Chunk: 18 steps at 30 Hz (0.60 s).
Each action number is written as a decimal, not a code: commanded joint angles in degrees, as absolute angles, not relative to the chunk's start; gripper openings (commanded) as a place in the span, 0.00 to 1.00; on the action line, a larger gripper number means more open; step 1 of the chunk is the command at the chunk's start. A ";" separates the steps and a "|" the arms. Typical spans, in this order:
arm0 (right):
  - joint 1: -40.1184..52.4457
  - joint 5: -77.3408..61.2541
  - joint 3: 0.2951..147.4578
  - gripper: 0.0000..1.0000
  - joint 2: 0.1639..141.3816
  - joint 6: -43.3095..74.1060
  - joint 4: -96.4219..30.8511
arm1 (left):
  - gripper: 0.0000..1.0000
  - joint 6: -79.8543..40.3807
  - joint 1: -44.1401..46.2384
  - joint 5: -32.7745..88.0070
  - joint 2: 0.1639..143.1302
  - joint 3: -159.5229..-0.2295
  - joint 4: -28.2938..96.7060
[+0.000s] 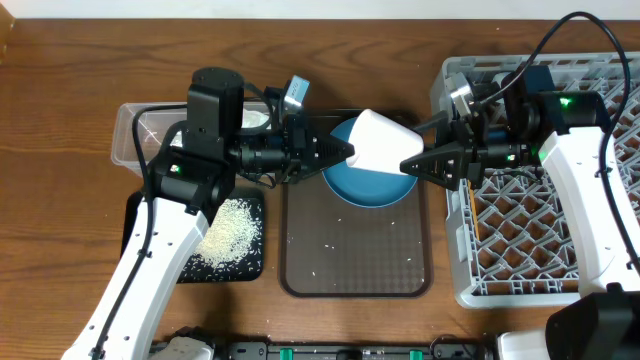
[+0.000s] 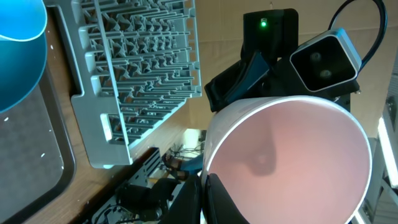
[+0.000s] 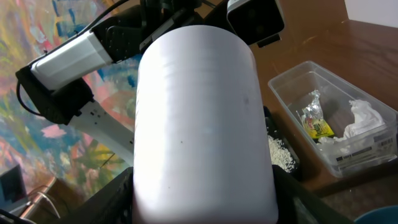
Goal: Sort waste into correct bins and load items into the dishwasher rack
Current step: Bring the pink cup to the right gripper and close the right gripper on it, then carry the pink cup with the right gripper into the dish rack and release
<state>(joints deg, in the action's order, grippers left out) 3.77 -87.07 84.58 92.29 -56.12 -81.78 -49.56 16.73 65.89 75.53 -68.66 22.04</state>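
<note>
Both my left gripper (image 1: 345,152), pinching the rim, and right gripper (image 1: 408,165), clasping the sides, held the pale pink cup (image 1: 380,140) mid-worktop; mistimed release could drop it onto the plate (image 1: 368,190).

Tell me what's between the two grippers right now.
The pink cup, raised above the blue plate, with the left gripper at one end and the right gripper at the other. The overhead view shows it.

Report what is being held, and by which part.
The pale pink cup, in mid-air: left gripper pinches its rim; right gripper straddles its base end, grip unclear.
</note>
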 commanded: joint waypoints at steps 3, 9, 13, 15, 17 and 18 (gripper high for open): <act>4.29 -88.51 84.64 0.46 91.98 -56.40 -81.76 | 0.09 -48.88 17.21 63.96 75.46 -69.63 21.52; 2.63 -83.90 84.64 0.40 91.98 -55.48 -81.65 | 0.31 -48.62 16.86 56.88 75.46 -69.63 21.52; 0.21 -79.48 84.66 0.39 91.98 -52.99 -81.56 | 0.33 -47.29 15.99 51.18 75.46 -69.63 21.76; -1.65 -77.36 84.71 0.38 91.98 -50.04 -80.77 | 0.33 -45.69 15.59 47.75 75.46 -69.60 22.87; -3.84 -73.87 85.03 0.37 91.96 -44.38 -78.78 | 0.33 -44.42 15.55 44.53 75.46 -69.60 25.32; -5.04 -70.81 85.54 0.37 91.96 -40.29 -77.47 | 0.33 -43.72 15.55 43.24 75.46 -69.60 26.79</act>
<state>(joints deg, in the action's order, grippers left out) -2.13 -77.23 84.58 92.29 -49.78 -78.89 -47.13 15.86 49.95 75.53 -68.66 25.17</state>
